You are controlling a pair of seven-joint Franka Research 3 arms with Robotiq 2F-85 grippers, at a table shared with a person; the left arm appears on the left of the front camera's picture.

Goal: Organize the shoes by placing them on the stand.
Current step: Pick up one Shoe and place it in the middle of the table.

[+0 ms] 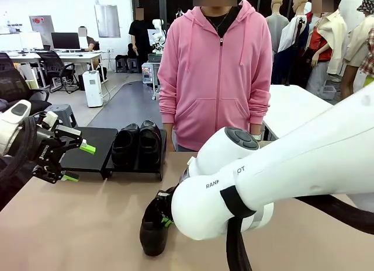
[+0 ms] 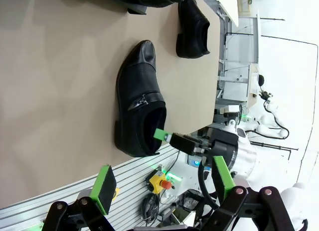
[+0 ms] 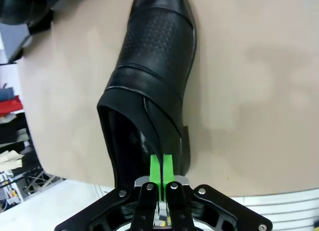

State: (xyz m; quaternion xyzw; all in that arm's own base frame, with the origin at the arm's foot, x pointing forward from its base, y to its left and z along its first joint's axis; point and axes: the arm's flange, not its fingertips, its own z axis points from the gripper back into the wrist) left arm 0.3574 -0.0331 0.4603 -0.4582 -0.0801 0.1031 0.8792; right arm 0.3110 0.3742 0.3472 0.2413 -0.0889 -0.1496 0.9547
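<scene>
Shoes of glossy black leather, four in all: a pair (image 1: 137,143) already sits on the right-hand platform of the stand (image 1: 93,151), while its left-hand platform is bare. The near shoe (image 1: 153,227) is close to the robot's edge of the worktop (image 1: 87,224), toe pointing away towards the stand. The other loose shoe (image 2: 193,32) lies farther out, apart from it.

To my eye this sort of shoe is light enough for one arm, but awkward. The sole and heel are stiff, the upper gives a little, and the polished skin looks slippery. The thin rim of the opening, back by the heel, is the sensible place to pinch. Held there, the toe would likely droop, so the grip wants to be firm and the carry level.

That is just where the right claw (image 3: 161,169) has it. Its green pads are pressed narrow on the rim at the heel end, one inside the opening and one outside. The shoe stretches straight ahead of the claw. Whether the sole has left the worktop I cannot tell.

The left claw (image 1: 79,162) hangs wide and holding nothing, just in front of the bare platform and well apart from the near shoe
</scene>
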